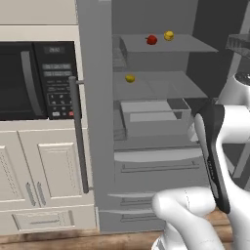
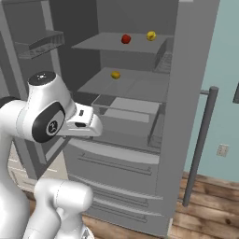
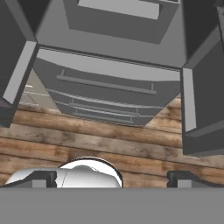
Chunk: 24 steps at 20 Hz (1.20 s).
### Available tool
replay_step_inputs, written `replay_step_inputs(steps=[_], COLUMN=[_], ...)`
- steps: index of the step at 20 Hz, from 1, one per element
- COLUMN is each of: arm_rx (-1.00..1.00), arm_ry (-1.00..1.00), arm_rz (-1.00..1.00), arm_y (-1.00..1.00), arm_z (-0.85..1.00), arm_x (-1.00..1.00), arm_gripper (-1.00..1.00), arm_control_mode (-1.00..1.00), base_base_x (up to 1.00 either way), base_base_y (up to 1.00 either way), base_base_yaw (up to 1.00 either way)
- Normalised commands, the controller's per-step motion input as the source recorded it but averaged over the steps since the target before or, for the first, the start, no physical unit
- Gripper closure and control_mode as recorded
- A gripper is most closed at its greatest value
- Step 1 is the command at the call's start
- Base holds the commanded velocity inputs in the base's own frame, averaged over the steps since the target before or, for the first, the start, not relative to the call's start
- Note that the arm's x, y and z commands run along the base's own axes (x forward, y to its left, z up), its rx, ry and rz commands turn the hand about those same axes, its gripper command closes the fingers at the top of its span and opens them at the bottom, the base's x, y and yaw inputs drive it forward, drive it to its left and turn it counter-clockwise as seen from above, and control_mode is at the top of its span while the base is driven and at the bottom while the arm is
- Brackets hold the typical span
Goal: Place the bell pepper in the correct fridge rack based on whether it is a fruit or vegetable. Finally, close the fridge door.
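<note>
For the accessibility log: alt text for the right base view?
Open grey fridge with a small glossy red bell pepper and a yellow round fruit on the top shelf, another yellow fruit one shelf lower. The white robot arm stands at left, before the drawers.

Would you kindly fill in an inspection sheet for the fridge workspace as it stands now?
Surface: fridge open, grey shelves.
Job's things: bell pepper sits on the top shelf, beside a yellow item.
Clutter: another yellow item on the middle shelf.
Grippers: gripper open, empty, fingers wide apart, pointing down at the wooden floor.
Cables: nothing seen.
Surroundings: microwave, cabinets.
</note>
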Motion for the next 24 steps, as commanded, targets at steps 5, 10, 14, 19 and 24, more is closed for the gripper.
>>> replay_step_inputs(steps=[5, 10, 14, 19, 24], arm_rx=[0.0, 0.0, 0.0, 0.0, 0.0], arm_ry=[0.0, 0.0, 0.0, 0.0, 0.0], arm_rz=[0.0, 0.0, 0.0, 0.0, 0.0], arm_y=[0.0, 0.0, 0.0, 0.0, 0.0], arm_z=[0.0, 0.0, 0.0, 0.0, 0.0], arm_x=[0.0, 0.0, 0.0, 0.0, 0.0], arm_gripper=[-1.0, -1.0, -1.0, -1.0, -1.0], arm_control_mode=[1.0, 1.0, 1.0, 1.0, 1.0], base_base_x=[-0.32, -0.1, -0.02, -0.12, -0.36], base_base_y=[0.02, 0.27, 0.13, 0.0, 0.0], base_base_yaw=[-0.01, -0.1, -0.17, -0.12, -0.05])
